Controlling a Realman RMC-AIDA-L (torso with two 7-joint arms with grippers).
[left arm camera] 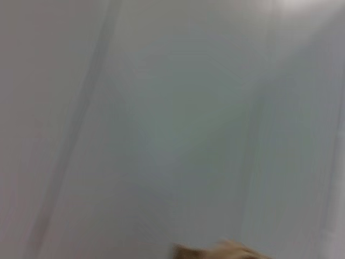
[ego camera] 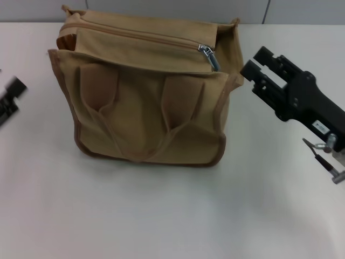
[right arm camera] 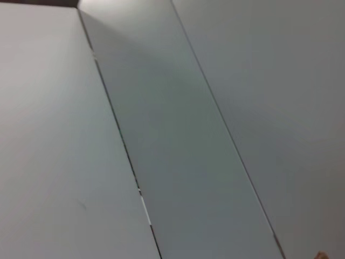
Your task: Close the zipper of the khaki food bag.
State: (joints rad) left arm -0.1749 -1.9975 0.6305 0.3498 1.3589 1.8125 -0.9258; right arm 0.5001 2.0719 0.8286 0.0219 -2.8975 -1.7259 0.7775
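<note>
The khaki food bag (ego camera: 145, 102) stands upright on the white counter (ego camera: 161, 216), toward the far side and a little left of centre in the head view. Its front panel faces the camera, with 1 looped fabric handle (ego camera: 140, 135) hanging down against it and darker brown trim along the edges. The zipper (ego camera: 135, 33) runs across the bag's top from the far left corner toward the right. Its silver pull tab (ego camera: 208, 56) sits near the right end of the run, hanging over the folded top flap, and the tape to the left of it looks joined. At the left corner a narrow gap of the lining shows.

The right claw (ego camera: 253, 67) hovers just beside the bag's upper right corner, close to the pull tab but apart from it. Its 2 black fingers are released with a gap between them, and they grasp nothing. The left claw (ego camera: 12, 94) sits at the left edge of the head view, well apart from the bag and blurred; I cannot tell its state.

The left wrist view shows mostly a pale wall (left arm camera: 161, 108), with a tan sliver of the bag (left arm camera: 221, 251) at the edge. The right wrist view shows the wall panels (right arm camera: 178, 135) and their seams.
</note>
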